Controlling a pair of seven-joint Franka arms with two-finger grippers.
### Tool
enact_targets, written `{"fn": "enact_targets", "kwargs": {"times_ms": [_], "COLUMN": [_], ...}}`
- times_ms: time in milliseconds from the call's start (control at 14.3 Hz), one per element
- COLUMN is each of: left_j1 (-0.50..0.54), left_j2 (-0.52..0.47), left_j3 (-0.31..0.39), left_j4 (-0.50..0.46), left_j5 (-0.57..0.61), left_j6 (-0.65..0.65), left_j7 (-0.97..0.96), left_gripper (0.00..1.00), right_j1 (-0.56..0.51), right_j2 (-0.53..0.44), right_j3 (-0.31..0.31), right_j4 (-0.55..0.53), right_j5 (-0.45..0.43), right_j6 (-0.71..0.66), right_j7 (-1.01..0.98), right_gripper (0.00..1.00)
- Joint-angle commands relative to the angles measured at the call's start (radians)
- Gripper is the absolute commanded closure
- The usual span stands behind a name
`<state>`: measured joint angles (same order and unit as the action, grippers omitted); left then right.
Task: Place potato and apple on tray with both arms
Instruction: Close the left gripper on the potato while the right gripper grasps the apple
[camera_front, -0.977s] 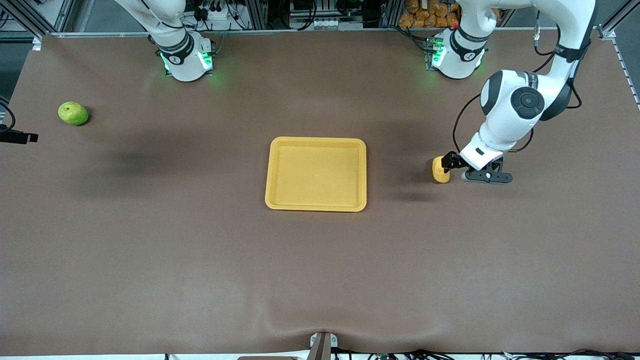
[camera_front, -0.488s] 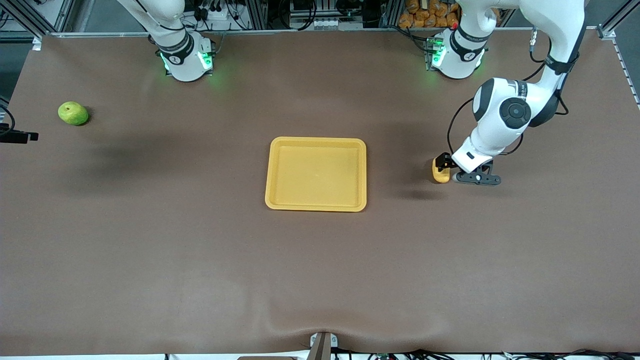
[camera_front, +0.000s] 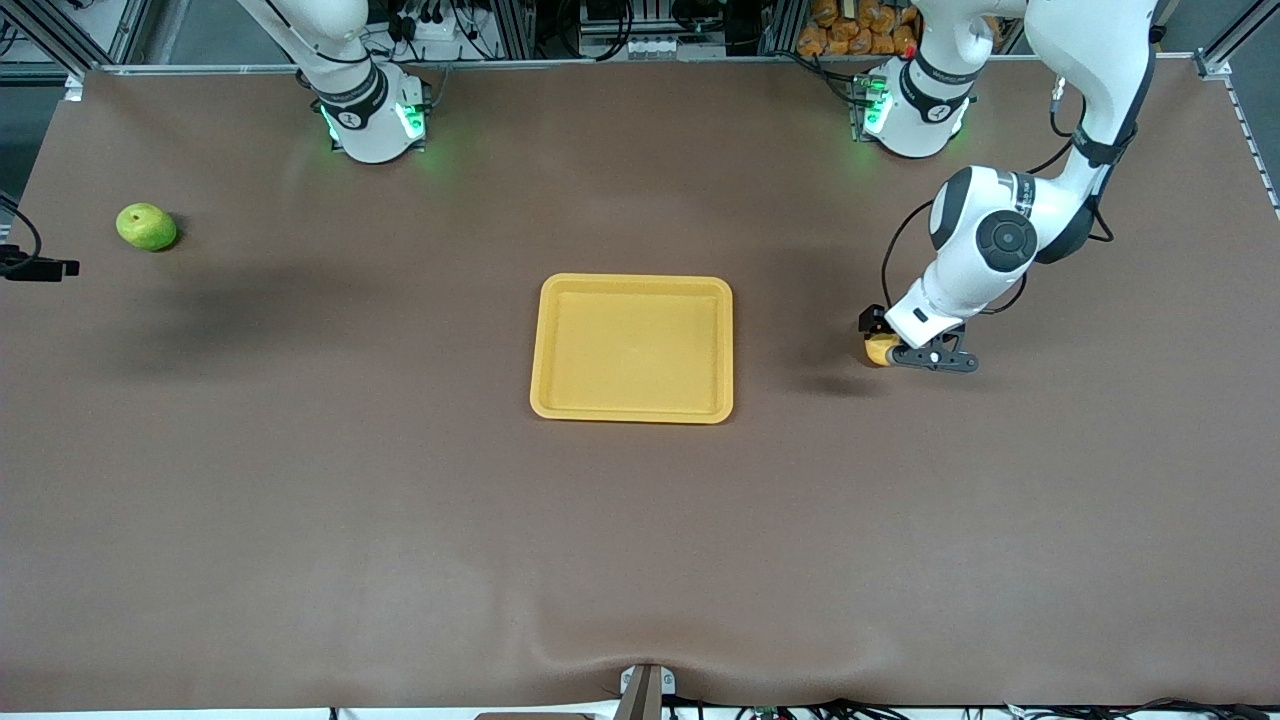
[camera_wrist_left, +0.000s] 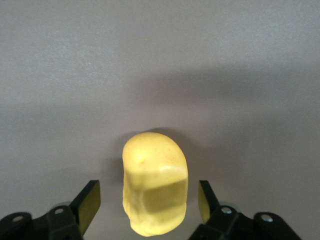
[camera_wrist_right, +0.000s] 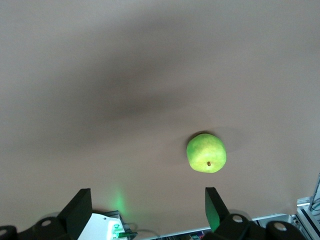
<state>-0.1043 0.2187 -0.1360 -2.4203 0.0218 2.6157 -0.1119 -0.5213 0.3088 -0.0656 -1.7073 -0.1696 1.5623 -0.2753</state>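
Note:
The yellow potato (camera_front: 879, 351) (camera_wrist_left: 155, 192) lies on the brown table beside the tray (camera_front: 632, 412), toward the left arm's end. My left gripper (camera_front: 880, 338) (camera_wrist_left: 147, 200) is down around it and open. One finger (camera_wrist_left: 90, 197) stands on each side, with a narrow gap to the potato. The green apple (camera_front: 147, 226) (camera_wrist_right: 206, 152) sits alone near the right arm's end of the table. My right gripper (camera_wrist_right: 146, 207) hangs high above the table near the apple, open and holding nothing. The tray holds nothing.
The right arm's base (camera_front: 372, 115) and the left arm's base (camera_front: 912, 110) stand along the table's back edge. The right base shows between the right fingers in the right wrist view. The left arm's elbow (camera_front: 995, 240) hangs over the table near the potato.
The left gripper has slid toward the tray and now straddles the potato, hiding most of it in the front view. Apple and tray have not moved.

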Motion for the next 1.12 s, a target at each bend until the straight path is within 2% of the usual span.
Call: {"fn": "enact_targets", "kwargs": {"times_ms": [0,209,558,837,1047], "left_j1": [0.002,0.002,-0.002,0.000,0.000], "left_j2": [0.007,0.013,0.027,0.027,0.022], "left_j3": [-0.004,-0.008,-0.008,-0.017,-0.019], "left_j4": [0.003,0.003,0.003,0.003,0.004], "left_j5": [0.023,0.023,0.023,0.023,0.023], "left_j6": [0.014,0.012,0.012,0.012,0.012], "left_j7": [0.011,0.011,0.003,0.009,0.006], "left_gripper": [0.22,0.27,0.34,0.53,0.78], "right_j1": [-0.025,-0.061,-0.114,-0.166,-0.215], "right_j2": [-0.028,-0.056,-0.160,-0.224,-0.226], "right_j3": [0.016,0.016,0.016,0.016,0.016], "right_j4": [-0.049,-0.127,-0.337,-0.492,-0.534], "right_j5": [-0.027,-0.044,-0.044,-0.054,-0.062], "right_j6": [0.025,0.112,0.296,0.477,0.532], "right_j7": [-0.018,-0.088,-0.120,-0.198,-0.217], "right_gripper": [0.00,0.00,0.00,0.00,0.00]}}
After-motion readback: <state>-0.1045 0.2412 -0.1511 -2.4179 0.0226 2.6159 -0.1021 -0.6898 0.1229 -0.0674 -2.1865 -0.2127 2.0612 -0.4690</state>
